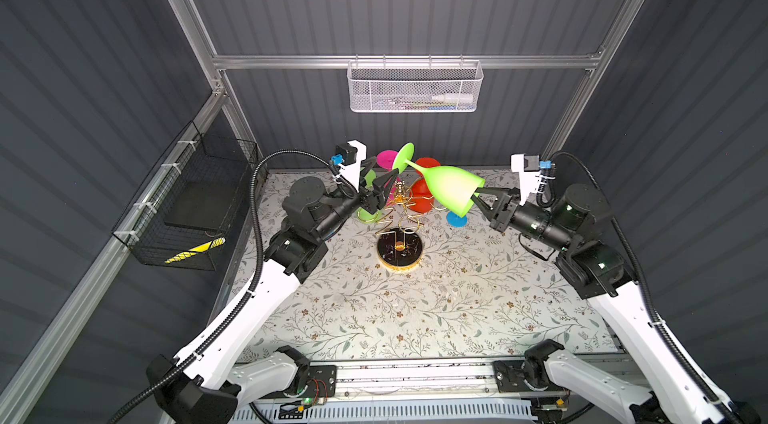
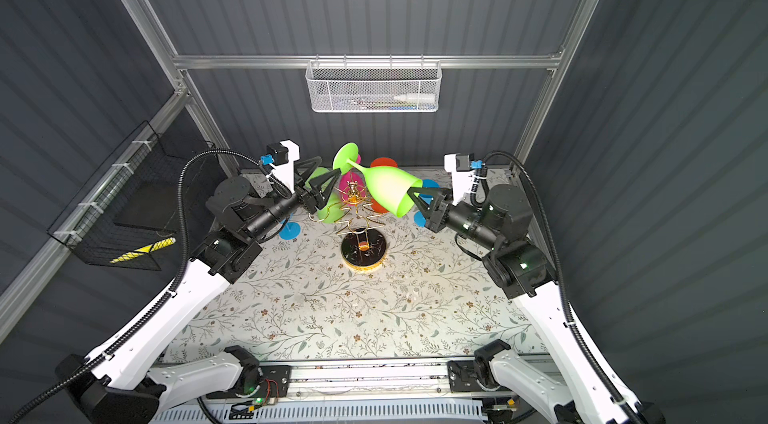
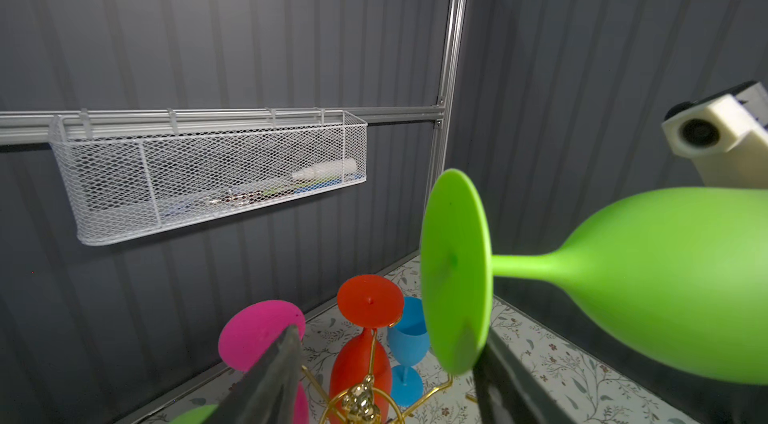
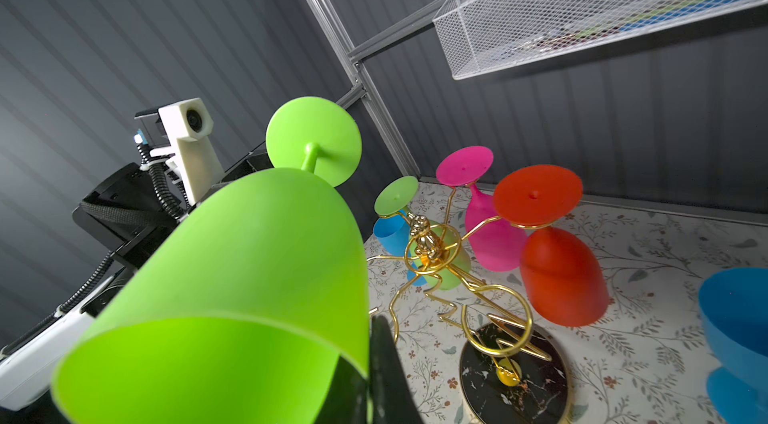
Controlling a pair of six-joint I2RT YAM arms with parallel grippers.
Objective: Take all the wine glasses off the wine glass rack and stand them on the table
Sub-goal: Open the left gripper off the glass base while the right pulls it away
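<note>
Two grippers meet over the wine glass rack: the left gripper has its jaws spread wide about the foot of the lime-green wine glass. This glass lies on its side in the air above the rack, clear of its loops, and the right gripper is clamped on the bowl's rim

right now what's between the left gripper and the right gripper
The green wine glass, tipped sideways in the air: rim pinched by the right gripper, foot at the open left gripper. Both top views show it.
</note>
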